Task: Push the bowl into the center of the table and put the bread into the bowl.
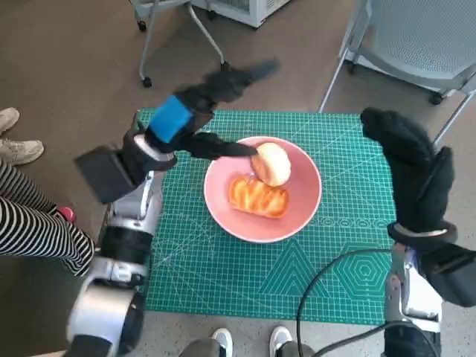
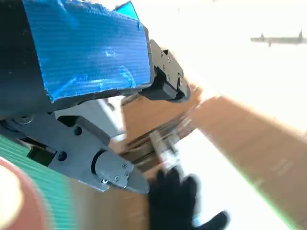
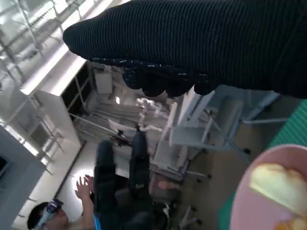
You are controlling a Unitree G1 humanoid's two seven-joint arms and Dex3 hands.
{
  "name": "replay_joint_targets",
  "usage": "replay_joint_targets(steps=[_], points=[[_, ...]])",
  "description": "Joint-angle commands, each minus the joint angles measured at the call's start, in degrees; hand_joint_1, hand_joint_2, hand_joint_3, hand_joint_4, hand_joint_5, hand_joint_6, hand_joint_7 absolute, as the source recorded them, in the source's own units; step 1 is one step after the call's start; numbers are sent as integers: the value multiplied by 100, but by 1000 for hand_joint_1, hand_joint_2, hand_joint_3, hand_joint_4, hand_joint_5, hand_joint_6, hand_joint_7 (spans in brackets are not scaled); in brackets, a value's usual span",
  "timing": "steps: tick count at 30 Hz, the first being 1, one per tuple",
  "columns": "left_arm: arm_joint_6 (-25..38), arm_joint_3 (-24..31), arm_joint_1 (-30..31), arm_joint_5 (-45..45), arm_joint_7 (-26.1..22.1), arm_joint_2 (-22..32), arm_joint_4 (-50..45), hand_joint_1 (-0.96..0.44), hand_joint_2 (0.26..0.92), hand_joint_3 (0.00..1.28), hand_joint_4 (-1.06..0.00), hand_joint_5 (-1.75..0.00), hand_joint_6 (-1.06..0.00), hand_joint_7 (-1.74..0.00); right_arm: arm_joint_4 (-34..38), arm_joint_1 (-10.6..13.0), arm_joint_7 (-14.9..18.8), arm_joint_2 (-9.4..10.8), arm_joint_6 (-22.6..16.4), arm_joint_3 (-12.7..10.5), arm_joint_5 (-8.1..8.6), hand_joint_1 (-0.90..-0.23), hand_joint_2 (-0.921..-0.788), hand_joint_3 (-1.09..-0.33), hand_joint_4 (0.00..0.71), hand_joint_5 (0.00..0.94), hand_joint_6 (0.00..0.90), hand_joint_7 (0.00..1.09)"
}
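The green cutting mat (image 1: 223,275) is taken as the landmark; the pink bowl (image 1: 223,204) sits near its middle. Inside the bowl lie a glazed bread (image 1: 258,196) and a round bun (image 1: 272,163), touching. The bun could be knocked out or the bowl dragged off centre if the left hand (image 1: 195,111) sweeps carelessly. That hand is spread, holding nothing, one finger well above the bun. The right hand (image 1: 409,167) is raised over the mat's right edge; its fingers cannot be made out.

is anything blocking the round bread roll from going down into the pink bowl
Nothing visible does. The pale round bread roll is already over the pink bowl, next to the glazed golden pastry lying in it, with the black left hand's finger well above it.
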Motion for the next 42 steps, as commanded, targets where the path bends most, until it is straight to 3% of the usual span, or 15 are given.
replay_joint_targets(steps=[1,7,16,26,34,42], points=[[476,171,577,-454,348,-401,-883,-642,920,346,-151,0,-298,-6,-84,-49,-153,7,102,11,-84,-673,-921,-708,201,0,94,563],[492,307,779,-584,166,-493,-898,-689,921,371,-94,-2,-211,-1,-128,-175,-283,39,91,49,-155,-672,-921,-711,199,0,95,558],[429,387,835,-567,-115,-514,-864,-694,921,346,-103,-10,-190,-1,-130,-347,-421,83,107,135,-252,-679,-921,-714,205,3,97,555],[451,496,871,-666,-248,-625,-863,-619,921,301,-100,-7,-190,-2,-27,-497,-407,76,167,154,-198,-686,-921,-705,217,8,120,562],[325,559,878,-502,-147,-612,-817,-578,921,289,-114,-13,-216,-17,-22,-560,-387,48,283,121,-122,-686,-921,-684,222,8,134,562],[342,533,935,-311,92,-581,-940,-575,921,282,-131,-20,-251,-42,-75,-647,-416,18,411,108,-164,-683,-921,-680,214,3,129,554]])
